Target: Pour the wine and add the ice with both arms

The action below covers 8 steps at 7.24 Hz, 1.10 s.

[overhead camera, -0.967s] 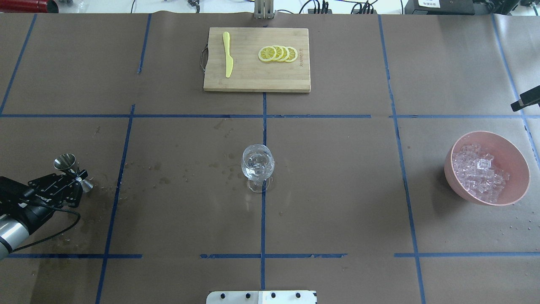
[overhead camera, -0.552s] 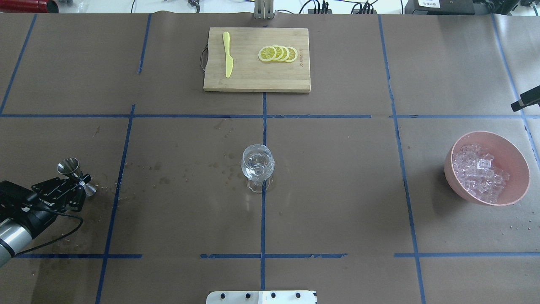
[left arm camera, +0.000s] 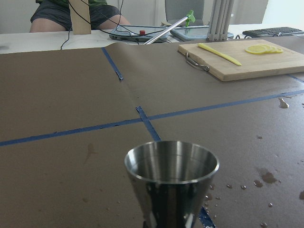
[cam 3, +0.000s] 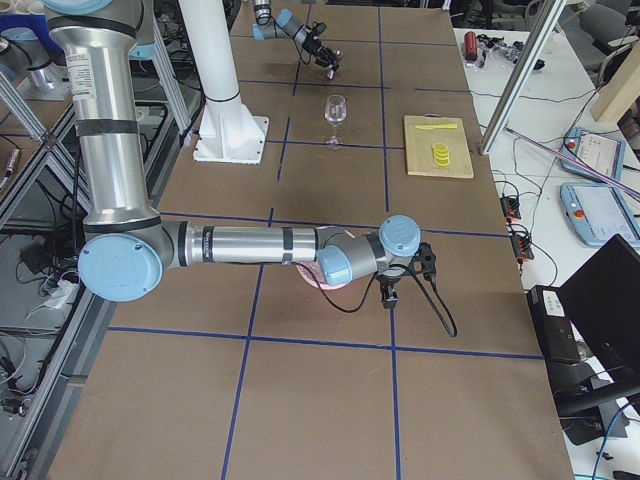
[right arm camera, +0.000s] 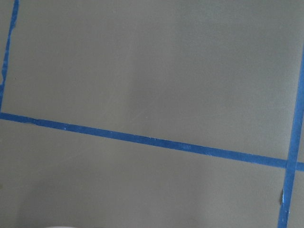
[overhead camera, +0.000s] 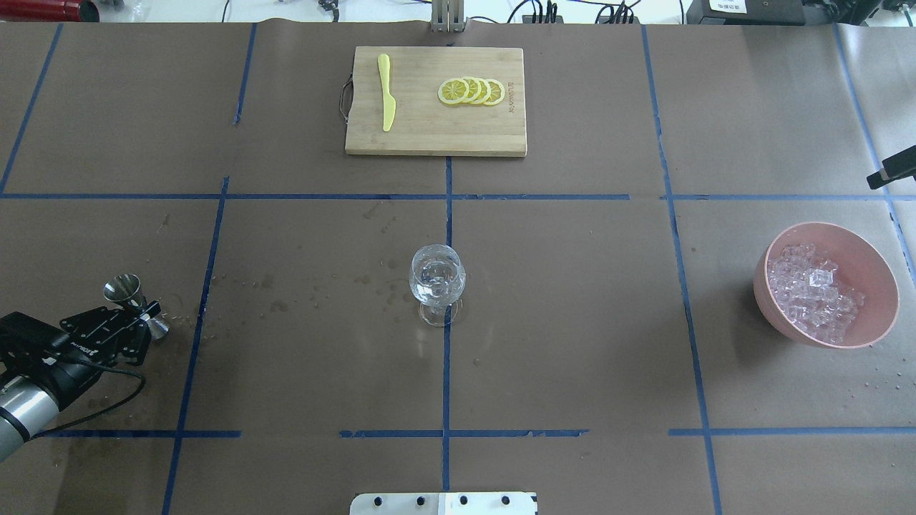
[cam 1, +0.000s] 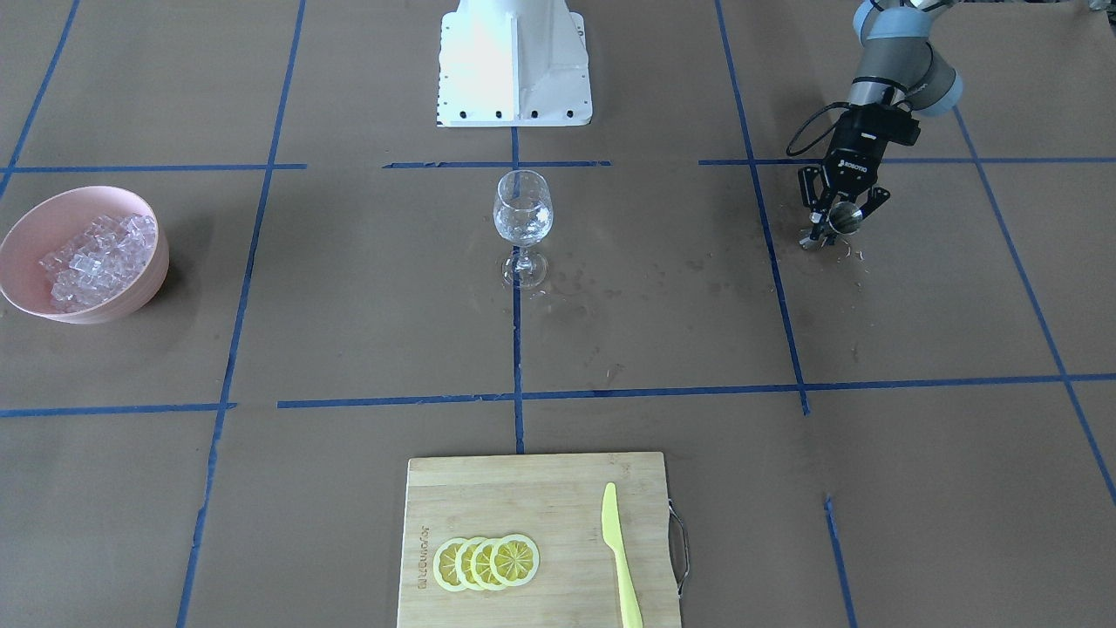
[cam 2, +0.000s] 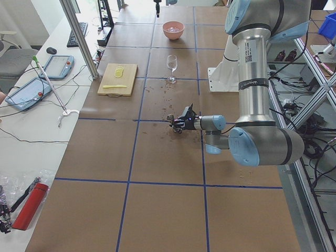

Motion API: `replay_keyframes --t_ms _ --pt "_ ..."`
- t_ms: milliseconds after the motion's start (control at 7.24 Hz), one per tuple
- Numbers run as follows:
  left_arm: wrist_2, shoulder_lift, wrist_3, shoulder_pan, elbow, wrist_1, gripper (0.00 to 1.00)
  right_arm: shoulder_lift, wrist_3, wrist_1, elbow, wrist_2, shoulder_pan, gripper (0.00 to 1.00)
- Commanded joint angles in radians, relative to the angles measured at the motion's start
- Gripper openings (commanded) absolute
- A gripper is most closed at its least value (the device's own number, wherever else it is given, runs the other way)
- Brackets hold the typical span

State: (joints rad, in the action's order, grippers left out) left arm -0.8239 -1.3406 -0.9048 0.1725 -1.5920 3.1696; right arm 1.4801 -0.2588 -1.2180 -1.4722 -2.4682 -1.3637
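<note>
My left gripper (overhead camera: pixel 145 312) is shut on the waist of a steel jigger (overhead camera: pixel 123 289) at the table's left side. It holds the jigger upright, at or just above the paper. It also shows in the front view (cam 1: pixel 835 218), and the jigger's cup (left arm camera: pixel 171 173) shows low in the left wrist view. A wine glass (overhead camera: pixel 437 279) stands at the table's middle, and its clear liquid is barely visible. The ice (overhead camera: pixel 812 292) is heaped in a pink bowl (overhead camera: pixel 869 250) at the right. Only a black part of my right gripper (overhead camera: pixel 891 170) shows beyond the bowl, and it is open and empty.
A bamboo cutting board (overhead camera: pixel 435 136) with a yellow knife (overhead camera: pixel 386 93) and lemon slices (overhead camera: pixel 472 91) lies at the far middle. Wet spots (overhead camera: pixel 372 282) mark the paper left of the glass. The white pedestal base (cam 1: pixel 514 61) stands at the near edge.
My left gripper has drawn back a little toward the robot and sunk lower with the jigger in it. The jigger's tilt has hardly changed. Glass, bowl and right arm have not moved.
</note>
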Motion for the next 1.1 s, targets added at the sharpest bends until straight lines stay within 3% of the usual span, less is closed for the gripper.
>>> replay_keyframes --t_ms 0,138,552,690,829,967 --pt "0.0 0.0 0.0 -0.001 -0.011 0.004 0.41 -0.001 0.0 0.0 0.001 0.0 0.0 1.0" --pt "0.0 0.0 0.0 -0.001 -0.009 0.006 0.51 -0.001 0.0 0.0 0.001 0.0 0.0 1.0" --pt "0.0 0.0 0.0 -0.002 -0.011 0.009 0.6 0.0 0.0 0.0 0.001 0.0 0.0 1.0" --pt "-0.001 0.001 0.001 -0.001 -0.011 0.009 0.68 0.0 0.0 0.0 0.001 0.0 0.0 1.0" --pt "-0.006 0.004 0.004 -0.001 -0.013 0.009 0.92 0.0 0.0 0.0 0.001 0.0 0.0 1.0" --pt "-0.012 0.021 0.01 -0.002 -0.013 0.007 0.99 -0.001 0.0 0.0 0.0 0.0 0.0 1.0"
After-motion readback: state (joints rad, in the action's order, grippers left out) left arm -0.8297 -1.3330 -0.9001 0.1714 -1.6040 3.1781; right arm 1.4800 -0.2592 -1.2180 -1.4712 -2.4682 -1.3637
